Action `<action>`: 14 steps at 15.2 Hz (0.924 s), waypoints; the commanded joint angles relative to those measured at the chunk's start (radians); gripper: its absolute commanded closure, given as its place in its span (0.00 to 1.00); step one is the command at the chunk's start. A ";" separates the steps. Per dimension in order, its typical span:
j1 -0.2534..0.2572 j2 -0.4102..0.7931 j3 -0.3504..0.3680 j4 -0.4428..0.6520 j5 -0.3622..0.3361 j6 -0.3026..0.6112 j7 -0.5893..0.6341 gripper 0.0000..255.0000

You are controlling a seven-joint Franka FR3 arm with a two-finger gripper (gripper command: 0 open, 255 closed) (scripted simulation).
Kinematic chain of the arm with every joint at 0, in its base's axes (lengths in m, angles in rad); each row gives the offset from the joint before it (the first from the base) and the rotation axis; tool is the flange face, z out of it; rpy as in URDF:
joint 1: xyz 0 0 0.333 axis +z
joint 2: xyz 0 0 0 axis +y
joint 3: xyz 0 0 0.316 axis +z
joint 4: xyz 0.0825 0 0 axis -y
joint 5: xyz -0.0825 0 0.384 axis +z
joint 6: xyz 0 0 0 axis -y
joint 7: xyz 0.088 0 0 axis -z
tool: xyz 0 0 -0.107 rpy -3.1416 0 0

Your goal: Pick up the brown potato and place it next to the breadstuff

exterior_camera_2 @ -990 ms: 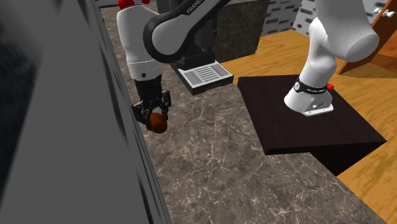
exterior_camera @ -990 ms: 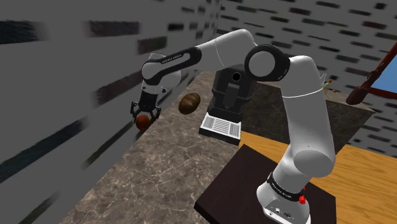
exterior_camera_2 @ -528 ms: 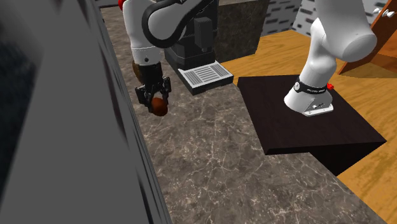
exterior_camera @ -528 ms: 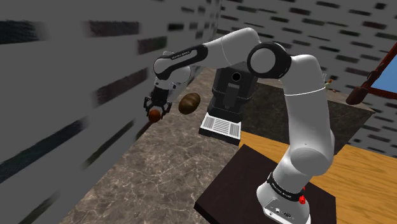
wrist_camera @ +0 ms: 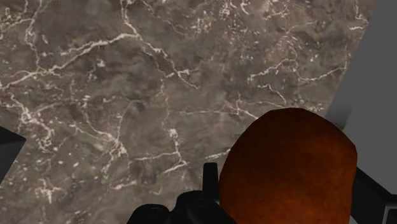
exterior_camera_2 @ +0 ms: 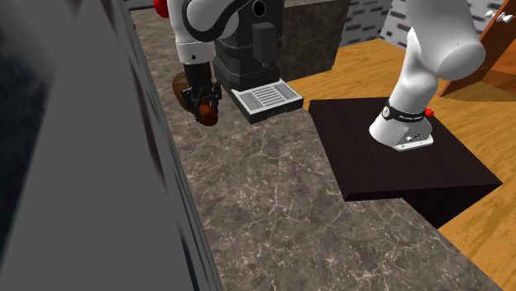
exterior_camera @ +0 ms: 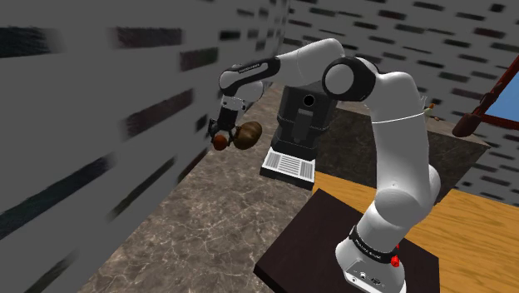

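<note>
My gripper (exterior_camera: 220,138) is clamped on the brown potato (exterior_camera: 219,144), held over the counter (exterior_camera: 208,225), left of centre in the shoulder view, just beside the bread loaf (exterior_camera: 249,135). 2 risks: lowering could knock the loaf, and the potato sits off-centre in my grip, so it may slip or roll toward the grey wall (exterior_camera: 83,125).

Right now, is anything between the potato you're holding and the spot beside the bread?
Nothing visible does. The gripper is shut on the potato, which hangs close beside the bread loaf over bare marble counter. The coffee machine stands off to the side, clear of the path.
</note>
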 commanded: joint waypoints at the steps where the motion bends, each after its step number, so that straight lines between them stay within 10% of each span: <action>1: -0.029 0.012 -0.010 0.018 -0.001 -0.017 -0.035 1.00; 14: -0.215 0.203 -0.071 0.360 -0.028 -0.232 -0.219 1.00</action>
